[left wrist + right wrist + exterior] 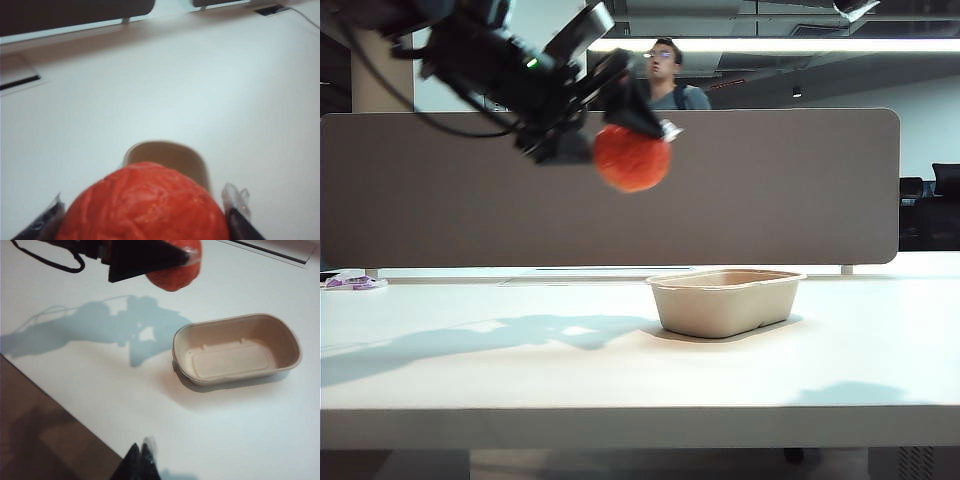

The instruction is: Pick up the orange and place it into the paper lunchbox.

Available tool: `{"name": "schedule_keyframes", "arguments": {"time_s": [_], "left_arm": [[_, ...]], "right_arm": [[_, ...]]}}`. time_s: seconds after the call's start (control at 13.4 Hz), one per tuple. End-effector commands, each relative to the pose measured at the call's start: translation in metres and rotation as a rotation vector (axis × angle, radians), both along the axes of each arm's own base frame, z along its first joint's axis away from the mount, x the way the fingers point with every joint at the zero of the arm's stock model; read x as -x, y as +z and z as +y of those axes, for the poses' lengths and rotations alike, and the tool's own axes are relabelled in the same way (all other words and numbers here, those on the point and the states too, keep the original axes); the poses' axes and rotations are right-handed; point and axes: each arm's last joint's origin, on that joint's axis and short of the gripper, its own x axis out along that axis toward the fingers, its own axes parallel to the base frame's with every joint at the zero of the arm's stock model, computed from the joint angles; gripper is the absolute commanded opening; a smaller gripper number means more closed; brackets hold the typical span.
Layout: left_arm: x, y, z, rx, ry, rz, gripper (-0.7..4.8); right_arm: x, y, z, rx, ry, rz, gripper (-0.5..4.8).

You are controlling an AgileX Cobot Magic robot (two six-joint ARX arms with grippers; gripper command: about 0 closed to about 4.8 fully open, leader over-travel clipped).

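White table (520, 380); left tool (620, 135) gripping orange (632, 160); right tool (140, 460) closed.

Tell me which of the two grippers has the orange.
The left gripper, raised above the table short of the paper lunchbox, clamps the orange between its fingers. The right gripper shows closed, empty fingertips high above the table.

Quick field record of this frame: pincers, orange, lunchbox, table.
left pincer: closed on the orange, raised high above the table, left of the lunchbox in the exterior view
orange: red-orange, wrinkled, held in the air, not yet over the lunchbox
paper lunchbox: beige, empty, upright on the table
right pincer: only its tips show, together, holding nothing, off to the side of the lunchbox
table: white
task step: orange lifted, placing not yet done
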Motion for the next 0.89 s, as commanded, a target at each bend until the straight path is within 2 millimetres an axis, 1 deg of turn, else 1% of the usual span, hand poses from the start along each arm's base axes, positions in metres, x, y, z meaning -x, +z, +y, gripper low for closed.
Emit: {"name": "schedule_keyframes", "arguments": {"time_s": [0.07, 0.15, 0.22, 0.3, 0.45, 0.6, 0.89], "left_arm": [[-0.027, -0.009, -0.043, -0.003, -0.048, -0.001, 3.98], [-0.031, -0.011, -0.049, -0.004, -0.056, 0.0, 3.98], [-0.042, -0.031, -0.075, -0.018, -0.088, 0.015, 3.98], [-0.044, -0.04, -0.082, -0.025, -0.097, 0.026, 3.98], [-0.046, -0.049, -0.086, -0.033, -0.101, 0.039, 3.98], [-0.048, -0.069, -0.09, -0.059, -0.109, 0.079, 4.0], [-0.047, -0.072, -0.09, -0.072, -0.11, 0.093, 4.04]], "right_arm": [[0.0, 0.003, 0.0, -0.017, 0.002, -0.012, -0.02], [0.0, 0.003, 0.0, -0.017, 0.002, -0.013, -0.02], [0.0, 0.004, 0.0, -0.018, 0.0, -0.014, -0.02], [0.0, 0.003, 0.0, -0.016, 0.0, -0.013, -0.02], [0.0, 0.003, 0.0, -0.014, -0.002, -0.012, -0.02], [0.0, 0.002, -0.001, 0.006, -0.033, -0.012, -0.02], [-0.001, 0.001, -0.003, 0.041, -0.087, -0.016, -0.02]]}}
